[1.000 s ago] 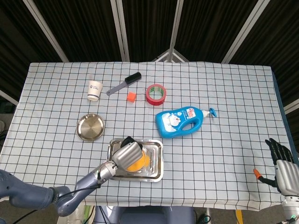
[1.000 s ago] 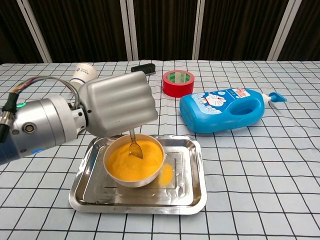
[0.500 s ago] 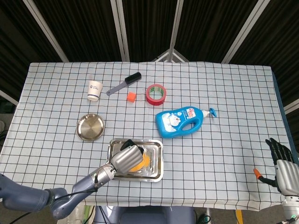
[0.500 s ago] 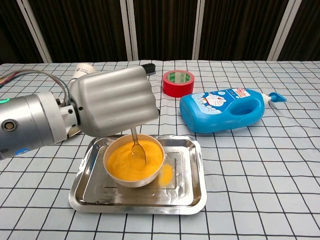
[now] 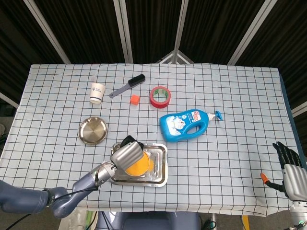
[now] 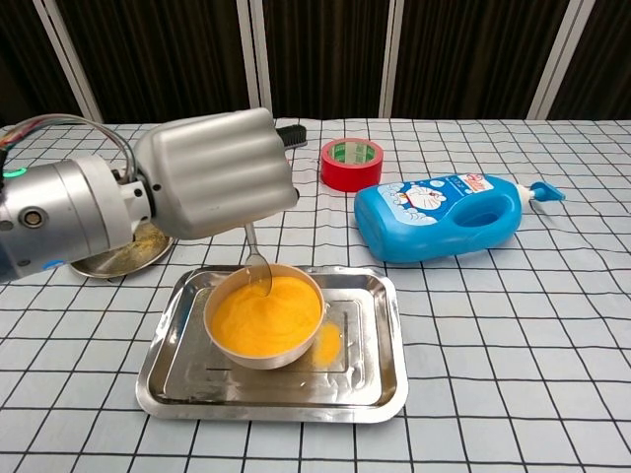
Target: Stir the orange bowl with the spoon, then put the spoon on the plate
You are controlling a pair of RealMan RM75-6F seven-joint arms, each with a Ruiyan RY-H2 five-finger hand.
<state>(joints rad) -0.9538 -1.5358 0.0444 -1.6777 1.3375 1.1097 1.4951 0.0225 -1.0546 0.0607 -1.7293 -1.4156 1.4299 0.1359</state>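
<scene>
Dark curtained panels with pale struts back a table (image 5: 249, 96) draped in a white cloth with a black grid. Near the front edge, left of centre, we see a steel tray (image 6: 375, 365) holding the orange bowl (image 6: 264, 320); some orange powder lies spilled on the tray floor just right of the bowl. The left hand (image 6: 215, 172) is above the bowl's far left rim, fingers clenched around the handle of the spoon (image 6: 255, 261), whose tip dips into the orange contents at the bowl's far side. In the head view the same hand (image 5: 125, 154) covers the bowl's left part. The round metal plate (image 5: 93, 130) sits just beyond the tray toward the left edge, apart from it; in the chest view we see it (image 6: 123, 258) partly hidden behind the left wrist. The right hand (image 5: 289, 165) hangs off the table's front right corner, its dark fingers spread and released, holding nothing. Toward the far edge we see a paper cup (image 5: 97, 92), a brush (image 5: 128, 85), a small orange cube (image 5: 135, 99) and a red tape roll (image 5: 159, 96). A blue detergent bottle (image 5: 188, 124) lies on its side near the centre.
</scene>
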